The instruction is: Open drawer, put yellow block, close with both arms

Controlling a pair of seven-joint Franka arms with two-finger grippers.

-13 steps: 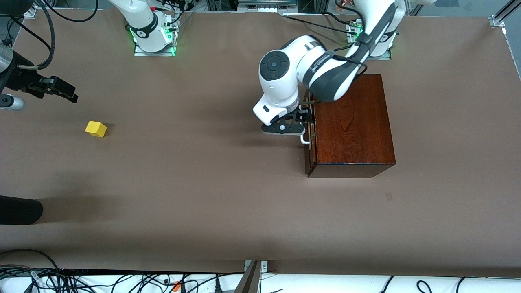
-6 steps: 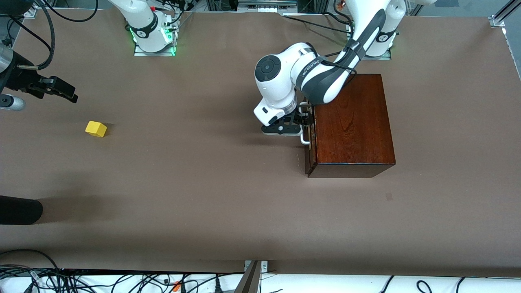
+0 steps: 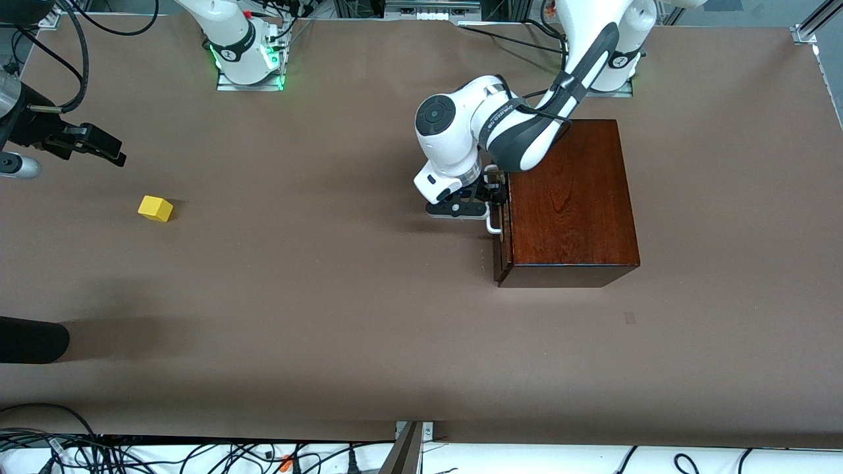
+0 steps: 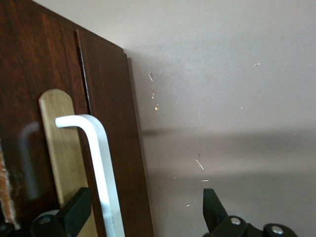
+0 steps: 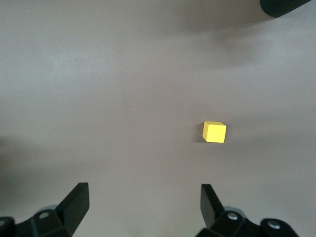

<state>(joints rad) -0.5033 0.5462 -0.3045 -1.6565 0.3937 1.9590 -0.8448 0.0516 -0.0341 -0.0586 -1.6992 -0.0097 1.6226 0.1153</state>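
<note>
The dark mahogany box (image 3: 570, 197) stands toward the left arm's end of the table. Its drawer (image 3: 502, 247) is in, or nearly so, with the white bar handle (image 3: 492, 227) on its front. My left gripper (image 3: 492, 195) is in front of the drawer, open. In the left wrist view the handle (image 4: 98, 163) stands between the fingers of the left gripper (image 4: 145, 205), close to one fingertip (image 4: 79, 203). The yellow block (image 3: 155, 208) lies on the table toward the right arm's end. My right gripper (image 3: 112, 153) hangs open above the table near the yellow block (image 5: 214, 132), with nothing between the fingers of the right gripper (image 5: 143, 197).
A black rounded object (image 3: 33, 339) juts in over the table edge at the right arm's end, nearer the front camera than the block. Brown table cover (image 3: 316, 276) stretches between block and box. Cables lie along the table's front edge.
The left arm's wrist and elbow have dropped and drawn in slightly toward the drawer front, with the gripper staying at the handle. The right arm and the block have not moved.
</note>
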